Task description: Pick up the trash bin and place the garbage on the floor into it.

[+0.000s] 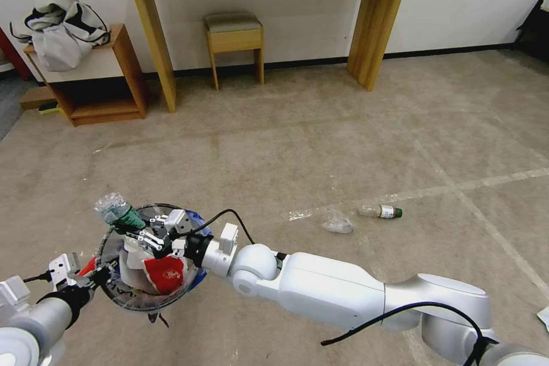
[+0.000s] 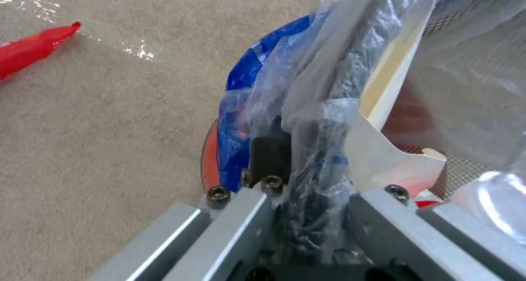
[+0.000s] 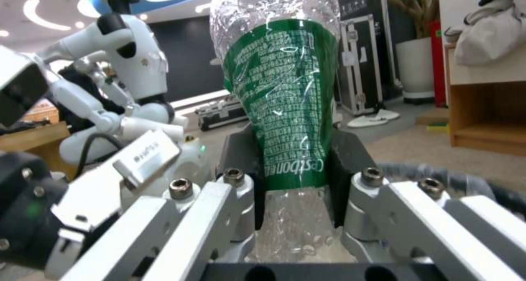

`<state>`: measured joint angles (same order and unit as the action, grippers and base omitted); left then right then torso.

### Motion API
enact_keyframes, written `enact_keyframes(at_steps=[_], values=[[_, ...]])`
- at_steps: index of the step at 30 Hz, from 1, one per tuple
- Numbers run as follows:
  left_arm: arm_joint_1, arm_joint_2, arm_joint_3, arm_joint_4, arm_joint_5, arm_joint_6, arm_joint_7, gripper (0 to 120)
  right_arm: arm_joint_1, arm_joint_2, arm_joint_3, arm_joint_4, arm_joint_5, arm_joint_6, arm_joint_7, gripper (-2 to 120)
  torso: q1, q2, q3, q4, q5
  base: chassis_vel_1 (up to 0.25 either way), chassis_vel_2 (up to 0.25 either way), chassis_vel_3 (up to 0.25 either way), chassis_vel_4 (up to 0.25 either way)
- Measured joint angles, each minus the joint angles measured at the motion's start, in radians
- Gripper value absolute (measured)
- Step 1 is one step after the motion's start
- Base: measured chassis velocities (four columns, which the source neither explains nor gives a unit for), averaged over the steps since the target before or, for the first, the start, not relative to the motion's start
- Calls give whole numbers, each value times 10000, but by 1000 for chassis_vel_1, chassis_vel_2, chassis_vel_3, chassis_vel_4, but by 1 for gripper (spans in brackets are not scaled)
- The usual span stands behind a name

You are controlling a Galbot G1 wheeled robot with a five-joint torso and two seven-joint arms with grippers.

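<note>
The right gripper [image 1: 132, 227] clamped a green-labelled bottle [image 3: 282, 108] over the trash bin [image 1: 150, 291]; the left gripper [image 2: 307, 190] pinched its bagged rim, wrist view confirming.

The crushed bottle [image 3: 277, 120] wears a deep green label printed with fine white lettering; its plastic is clear. The trash bin [image 1: 150, 291] shows a dark rim, a clear liner [image 2: 351, 67] with blue print, and a mesh wall [image 2: 207, 162]. A red wrapper [image 1: 166, 274] with a white mark lies inside, beside white paper. On the beige floor [image 1: 320, 137]: a clear bottle [image 1: 380, 211] with green cap, and a red wrapper [image 2: 30, 49]. The right pincer [image 1: 137, 233] is silver with black pads.
</note>
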<state>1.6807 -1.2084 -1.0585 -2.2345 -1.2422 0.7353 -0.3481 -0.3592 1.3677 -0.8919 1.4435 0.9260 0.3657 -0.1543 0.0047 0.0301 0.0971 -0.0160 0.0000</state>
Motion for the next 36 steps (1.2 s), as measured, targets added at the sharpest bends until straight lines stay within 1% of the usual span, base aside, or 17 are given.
enact_keyframes(at_steps=[36], values=[[33, -52, 42, -20, -14, 0, 37, 0, -386, 40, -86, -796, -371, 601, -333, 19, 0, 0, 0, 0, 0, 0, 0, 0, 0]])
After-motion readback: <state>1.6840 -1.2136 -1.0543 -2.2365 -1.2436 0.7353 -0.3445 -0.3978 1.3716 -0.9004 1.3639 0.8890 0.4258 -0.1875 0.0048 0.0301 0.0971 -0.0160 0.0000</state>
